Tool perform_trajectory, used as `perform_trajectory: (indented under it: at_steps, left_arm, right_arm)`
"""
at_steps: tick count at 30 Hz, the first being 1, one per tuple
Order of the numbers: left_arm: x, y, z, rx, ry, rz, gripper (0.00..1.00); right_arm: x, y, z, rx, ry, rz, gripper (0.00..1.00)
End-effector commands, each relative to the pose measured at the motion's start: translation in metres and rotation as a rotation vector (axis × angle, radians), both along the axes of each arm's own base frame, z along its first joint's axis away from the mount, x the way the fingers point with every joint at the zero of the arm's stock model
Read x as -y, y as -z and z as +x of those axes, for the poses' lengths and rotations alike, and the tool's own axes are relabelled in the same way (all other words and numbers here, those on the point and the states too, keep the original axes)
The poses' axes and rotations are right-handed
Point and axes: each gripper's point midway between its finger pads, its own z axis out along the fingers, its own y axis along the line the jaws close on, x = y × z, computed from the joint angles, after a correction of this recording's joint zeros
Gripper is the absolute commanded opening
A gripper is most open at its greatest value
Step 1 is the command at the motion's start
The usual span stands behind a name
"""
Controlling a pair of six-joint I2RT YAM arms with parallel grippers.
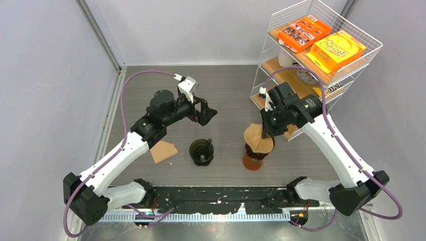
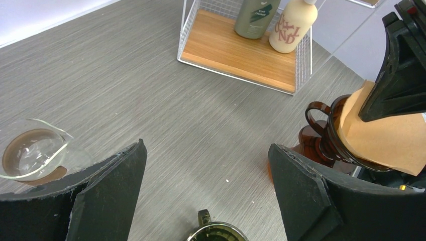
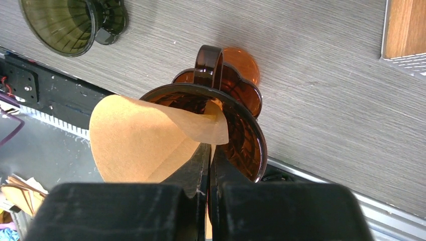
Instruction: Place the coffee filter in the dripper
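A brown paper coffee filter [image 1: 252, 135] sits tilted in the amber glass dripper [image 1: 255, 156], its tip inside and its wide edge sticking out over the rim. My right gripper [image 1: 264, 132] is shut on the filter's edge from above. The right wrist view shows the filter [image 3: 145, 135] folded over the amber dripper [image 3: 241, 125] and pinched at my right gripper [image 3: 210, 150]. My left gripper [image 1: 206, 113] is open and empty, above and behind a dark green dripper [image 1: 202, 151]. In the left wrist view my left gripper [image 2: 206, 170] is over bare table, with the green dripper [image 2: 216, 233] at the bottom edge.
A stack of spare filters [image 1: 163, 150] lies left of the green dripper. A white wire rack [image 1: 321, 45] with boxes and bottles stands at the back right. A clear glass vessel [image 2: 32, 153] sits on the table left of my left gripper.
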Motion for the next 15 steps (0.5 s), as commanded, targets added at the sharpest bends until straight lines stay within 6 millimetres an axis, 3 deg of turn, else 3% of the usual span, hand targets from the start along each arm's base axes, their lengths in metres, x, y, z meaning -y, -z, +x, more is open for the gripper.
perform_trajectory:
  at_steps: [1, 15]
  left_arm:
    - [0.001, -0.025, 0.004, 0.058, 0.005, -0.042, 0.99]
    - [0.004, -0.017, 0.007, 0.028, 0.008, -0.039, 1.00]
  right_arm:
    - [0.004, 0.006, 0.009, 0.023, 0.001, -0.033, 0.05]
    - [0.013, 0.019, 0.009, 0.005, 0.007, -0.086, 0.08]
